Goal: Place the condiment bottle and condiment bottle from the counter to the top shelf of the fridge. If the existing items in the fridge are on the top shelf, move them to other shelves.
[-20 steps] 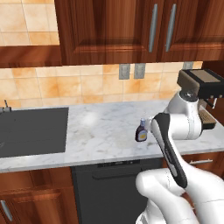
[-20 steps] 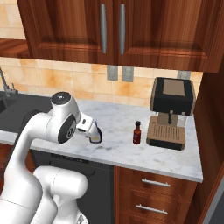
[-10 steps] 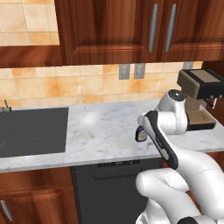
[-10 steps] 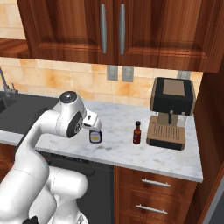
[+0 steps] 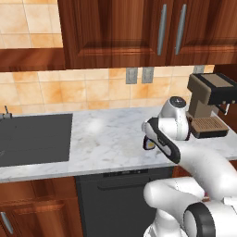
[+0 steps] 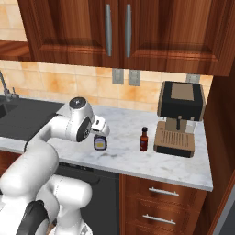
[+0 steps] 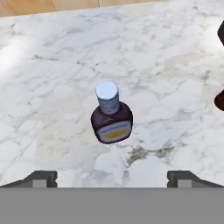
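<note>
Hand view is showing the gripper [image 7: 111, 177] hovering with its jaws spread wide and grasping nothing, the finger tips [image 7: 40, 178] standing well apart at the bottom. Between them and a little ahead, the squat condiment bottle [image 7: 111, 114] is standing upright on the counter [image 7: 52, 87]. Right base view is showing the slim dark red bottle [image 6: 144, 139] standing near it, just beside the coffee machine [image 6: 179, 118], under the wooden wall cabinets [image 6: 137, 32].
</note>
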Controlling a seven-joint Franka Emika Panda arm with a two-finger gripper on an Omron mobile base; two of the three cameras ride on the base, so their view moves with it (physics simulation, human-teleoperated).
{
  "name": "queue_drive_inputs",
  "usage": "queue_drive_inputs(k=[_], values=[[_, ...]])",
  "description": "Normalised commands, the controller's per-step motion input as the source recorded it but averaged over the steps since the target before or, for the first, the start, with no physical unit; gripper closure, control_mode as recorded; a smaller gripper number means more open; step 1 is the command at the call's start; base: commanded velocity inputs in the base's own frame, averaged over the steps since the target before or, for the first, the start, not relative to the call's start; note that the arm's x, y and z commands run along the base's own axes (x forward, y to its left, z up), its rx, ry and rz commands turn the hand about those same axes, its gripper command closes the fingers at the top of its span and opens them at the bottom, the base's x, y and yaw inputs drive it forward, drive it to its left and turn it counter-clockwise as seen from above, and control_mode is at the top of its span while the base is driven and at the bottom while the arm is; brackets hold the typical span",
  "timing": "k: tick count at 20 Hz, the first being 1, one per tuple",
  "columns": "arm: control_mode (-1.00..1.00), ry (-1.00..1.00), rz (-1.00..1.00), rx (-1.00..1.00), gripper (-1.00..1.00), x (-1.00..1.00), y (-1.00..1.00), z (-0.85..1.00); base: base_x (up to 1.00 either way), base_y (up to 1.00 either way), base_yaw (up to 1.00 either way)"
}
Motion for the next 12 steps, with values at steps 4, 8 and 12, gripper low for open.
queue_drive_inputs(k=[4,8,12], values=[[-1.0,0.0,0.0,0.0,-1.0,0.45,0.0,-0.27,0.0,0.0,0.0],[-1.0,0.0,0.0,0.0,-1.0,0.37,0.0,-0.17,0.0,0.0,0.0],[-1.0,0.0,0.0,0.0,-1.0,0.19,0.0,-0.09,0.0,0.0,0.0]])
